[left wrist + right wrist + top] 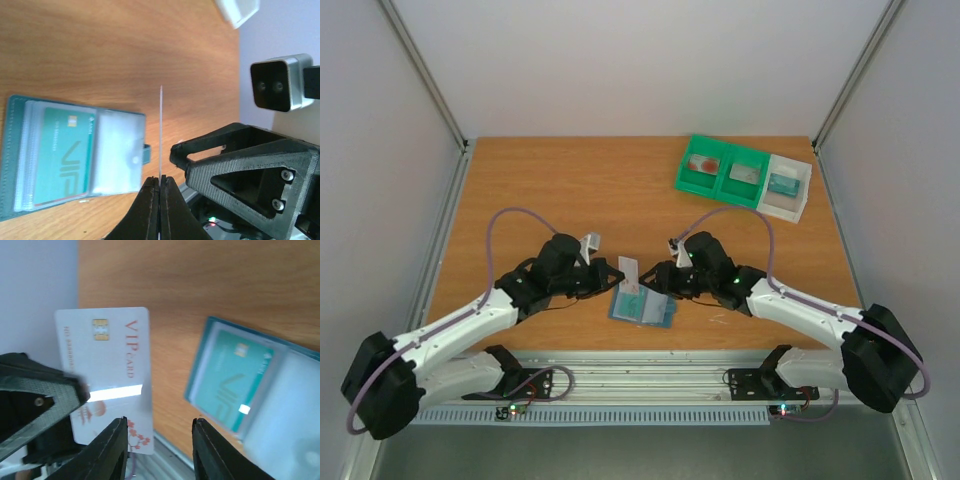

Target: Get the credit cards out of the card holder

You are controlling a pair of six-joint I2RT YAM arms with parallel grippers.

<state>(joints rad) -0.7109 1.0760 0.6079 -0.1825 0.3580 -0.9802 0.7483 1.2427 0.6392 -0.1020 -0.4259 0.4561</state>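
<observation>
Presently the left end effector (160,181) is clamped tight on a long edge of one white VIP credit card (105,365). It holds the card upright over the counter (540,190), just beside the open card holder (645,308). With so little card between the pads, I judge it could pivot or slip out on a fast swing.

The holder lies flat and unpinned near the counter's front edge, with one teal card (65,155) in its slot; pulling that out may drag the whole wallet.

The right end effector (157,427) has its jaws parted and empty close by the held card, and a careless move could knock the card loose.

Count:
- two arms
- one holder
- one card in hand
- one teal card inside
- one green tray (682,178) with two compartments
- one white tray (805,190)
- three pieces, one per compartment: a reddish card (704,163), a greyish piece (745,173), a teal piece (783,183)
</observation>
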